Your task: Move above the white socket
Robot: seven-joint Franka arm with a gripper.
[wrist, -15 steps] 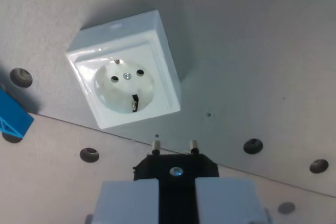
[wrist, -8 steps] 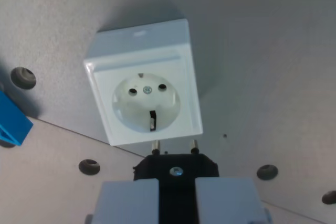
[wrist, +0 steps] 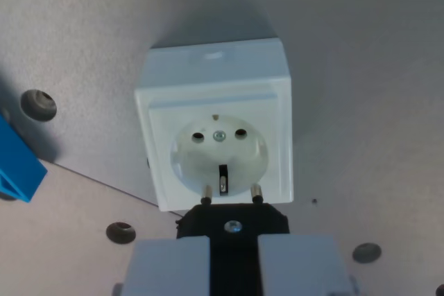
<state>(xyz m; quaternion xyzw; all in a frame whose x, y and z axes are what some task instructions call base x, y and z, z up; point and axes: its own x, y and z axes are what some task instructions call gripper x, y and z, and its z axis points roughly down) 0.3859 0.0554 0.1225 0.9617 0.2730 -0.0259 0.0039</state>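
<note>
A single wrist view looks steeply down past the gripper point(wrist: 234, 258), close to the white socket point(wrist: 218, 126).

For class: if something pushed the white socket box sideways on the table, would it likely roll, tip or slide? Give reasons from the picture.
The white socket would probably slide, not roll: it is a square, flat-sided box. Tipping seems unlikely, since it looks broad for its height. Its glossy hard casing suggests stiff, slippery plastic. Whether it is fastened to the table cannot be seen.

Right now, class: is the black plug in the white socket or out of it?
Out. The plug sits between the fingers, both pins bare, short of the white socket holes, which show empty.
</note>
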